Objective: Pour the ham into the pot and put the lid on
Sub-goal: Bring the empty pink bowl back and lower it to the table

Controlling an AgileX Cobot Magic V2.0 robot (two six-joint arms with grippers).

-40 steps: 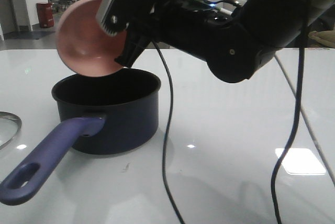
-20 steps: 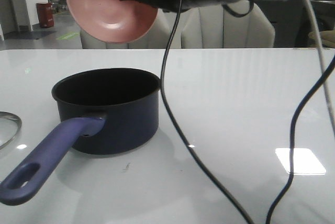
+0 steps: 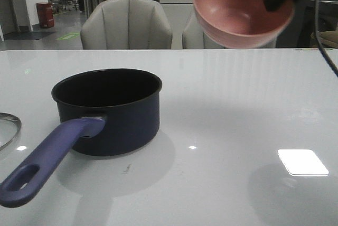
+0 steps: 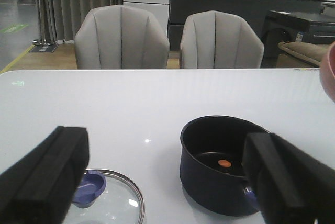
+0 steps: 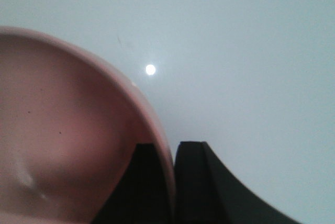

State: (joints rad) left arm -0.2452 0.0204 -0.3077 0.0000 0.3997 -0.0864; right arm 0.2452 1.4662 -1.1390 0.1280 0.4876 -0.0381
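The glossy white counter [image 3: 237, 131] carried a dark navy round saucepan [image 3: 113, 115] with a long purple-blue handle, and nearby a round glass lid [image 4: 112, 203] with a blue knob.

Lid [image 3: 8, 128]: front view's edge cuts off most.
Pink bowl [image 3: 242, 10]: blurred.
Ham [image 4: 224, 163]: one small piece, shape unclear.

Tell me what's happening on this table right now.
The right gripper holds an empty pink bowl by its rim, up in the air off to the side of the pot. One piece of ham lies in the pot. The lid lies on the table; the left gripper is open, holding nothing.
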